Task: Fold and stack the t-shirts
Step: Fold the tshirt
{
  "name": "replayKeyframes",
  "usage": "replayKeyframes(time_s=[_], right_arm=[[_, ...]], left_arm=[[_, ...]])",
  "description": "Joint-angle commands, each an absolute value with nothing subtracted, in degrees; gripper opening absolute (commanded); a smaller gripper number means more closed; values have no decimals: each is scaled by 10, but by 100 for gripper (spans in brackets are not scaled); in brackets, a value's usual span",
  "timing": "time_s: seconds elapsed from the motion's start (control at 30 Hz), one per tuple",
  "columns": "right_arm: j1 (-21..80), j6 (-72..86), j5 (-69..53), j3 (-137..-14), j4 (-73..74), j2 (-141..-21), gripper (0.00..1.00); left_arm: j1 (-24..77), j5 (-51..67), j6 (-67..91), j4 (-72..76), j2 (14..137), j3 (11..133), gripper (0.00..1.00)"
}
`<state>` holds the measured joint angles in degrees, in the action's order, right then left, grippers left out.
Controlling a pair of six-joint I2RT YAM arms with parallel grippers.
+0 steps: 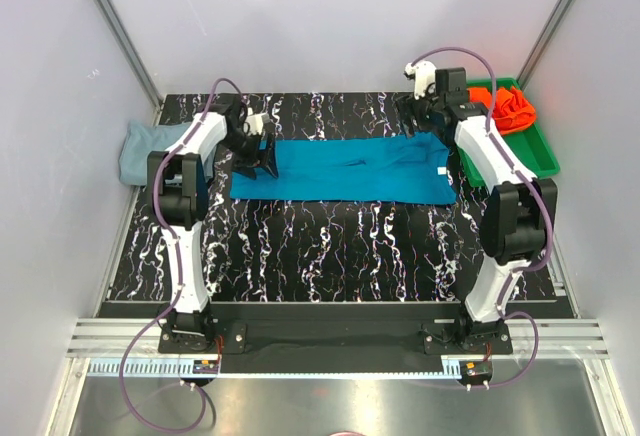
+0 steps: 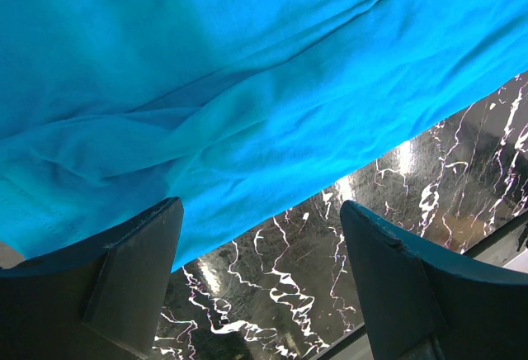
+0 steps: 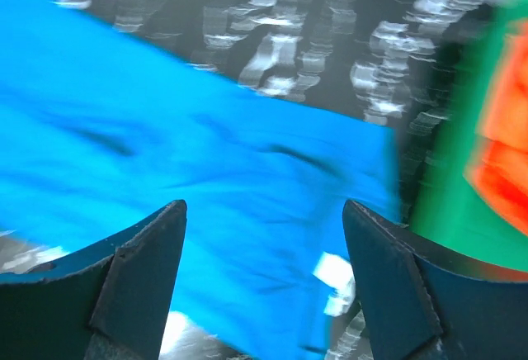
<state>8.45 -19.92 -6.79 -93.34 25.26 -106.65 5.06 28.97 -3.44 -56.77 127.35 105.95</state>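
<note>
Plainly both jaws stand wide and empty at the teal t-shirt's (image 1: 345,168) ends, the right wrist view blurred.

Left hand (image 2: 261,207) wide-jawed; right hand (image 3: 264,207), blurred, seemingly likewise.

The teal shirt (image 1: 345,168) is plain teal-blue and reads brighter cyan in both wrist views. It has a small white tag (image 1: 440,171). The grey-blue shirt (image 1: 145,149) is plain and pale. The orange shirt (image 1: 510,108) is plain bright orange-red. The tray (image 1: 535,151) is solid green. The table (image 1: 330,241) is glossy black with white marble veining. The arms (image 1: 185,256) are white with black joints, and the cables (image 1: 122,381) are purple. The walls (image 1: 300,16) are pale grey-white.
</note>
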Motion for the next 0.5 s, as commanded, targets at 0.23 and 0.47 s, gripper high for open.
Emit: replayKeyframes(time_s=[0.23, 0.47], right_arm=[[81, -59, -367, -982, 342, -1195, 81], [78, -65, -333, -1065, 338, -1266, 78]], left_arm=[[55, 279, -46, -565, 1278, 1062, 83], [55, 265, -48, -561, 1278, 1044, 83]])
